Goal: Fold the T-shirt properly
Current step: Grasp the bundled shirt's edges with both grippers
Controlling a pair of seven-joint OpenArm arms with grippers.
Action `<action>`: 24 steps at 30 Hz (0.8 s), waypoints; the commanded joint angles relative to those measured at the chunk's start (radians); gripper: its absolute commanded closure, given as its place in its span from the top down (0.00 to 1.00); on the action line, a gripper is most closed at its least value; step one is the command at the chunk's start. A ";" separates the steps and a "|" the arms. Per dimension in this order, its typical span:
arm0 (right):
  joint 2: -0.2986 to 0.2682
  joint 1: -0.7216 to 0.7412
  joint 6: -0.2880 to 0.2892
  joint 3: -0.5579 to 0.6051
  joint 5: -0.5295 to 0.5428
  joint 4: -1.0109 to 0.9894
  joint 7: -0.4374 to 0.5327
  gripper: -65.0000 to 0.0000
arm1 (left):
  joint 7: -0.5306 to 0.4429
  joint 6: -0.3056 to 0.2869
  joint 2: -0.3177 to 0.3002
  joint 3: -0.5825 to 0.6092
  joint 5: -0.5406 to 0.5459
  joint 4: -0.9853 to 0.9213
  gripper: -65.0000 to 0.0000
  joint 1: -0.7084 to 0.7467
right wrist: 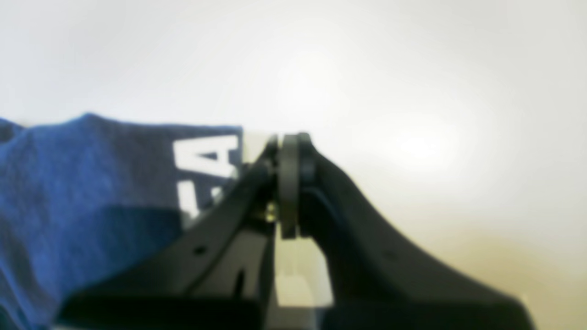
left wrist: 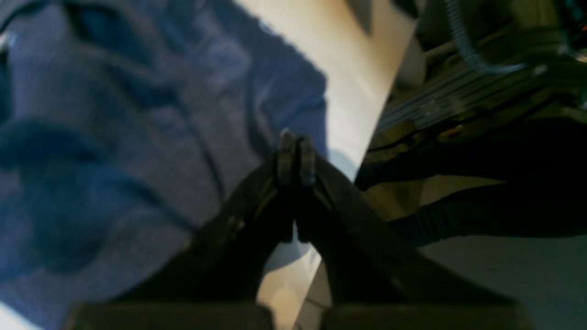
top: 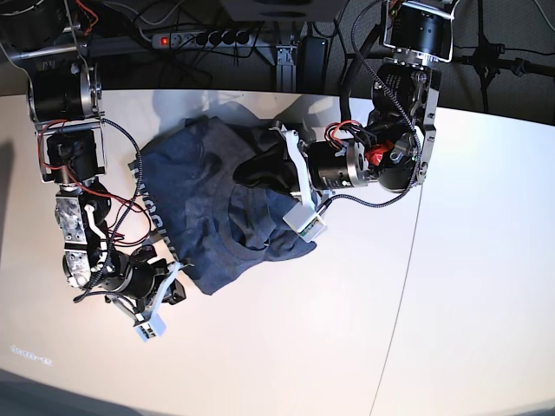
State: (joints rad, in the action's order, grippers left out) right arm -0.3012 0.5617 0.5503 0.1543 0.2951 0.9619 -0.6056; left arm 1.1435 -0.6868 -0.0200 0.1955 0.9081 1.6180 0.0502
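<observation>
T-shirt point(top: 217, 217): dark heathered blue-grey, lying crumpled and partly bunched on the white table point(top: 451, 286), toward the far-left part of the surface; white block lettering point(right wrist: 206, 158) shows along its near-left edge.

Left gripper point(left wrist: 296, 158): jaws pressed together, nothing between them; poised above the shirt's rumpled middle, arm reaching across the cloth and hiding part of it.

Right gripper point(right wrist: 289, 183): jaws closed, holding nothing; just beside the lettered edge of the shirt, over bare tabletop.

Power strip point(top: 204, 38): along the far edge behind the table, red switch lit, among loose cables point(top: 156, 13).
</observation>
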 commanded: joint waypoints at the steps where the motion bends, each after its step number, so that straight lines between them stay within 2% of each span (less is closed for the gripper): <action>1: 0.006 0.042 0.000 0.004 0.004 0.008 0.031 0.00 | -0.031 -0.011 0.003 0.003 0.021 0.004 0.00 -0.011; 7: 0.037 0.053 0.000 0.049 -0.028 -0.003 0.061 0.00 | -0.048 -0.011 0.027 0.010 -0.008 -0.010 0.00 0.003; 12: 0.056 0.078 0.000 0.150 -0.075 -0.015 0.066 0.00 | -0.075 -0.011 0.071 0.067 -0.030 -0.010 0.00 0.054; 18: 0.055 0.086 0.000 0.246 -0.117 -0.016 0.072 0.00 | -0.257 -0.011 0.073 0.162 -0.191 -0.010 0.00 0.052; 24: 0.046 0.086 0.000 0.258 -0.157 -0.026 0.051 0.00 | -0.284 -0.011 0.072 0.170 -0.317 -0.040 0.00 0.052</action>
State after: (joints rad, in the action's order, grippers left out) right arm -0.2485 0.6132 0.5503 0.4168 0.1341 0.9268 -0.5621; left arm 0.8803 -0.6868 0.0456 0.3653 0.5686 1.5661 0.1112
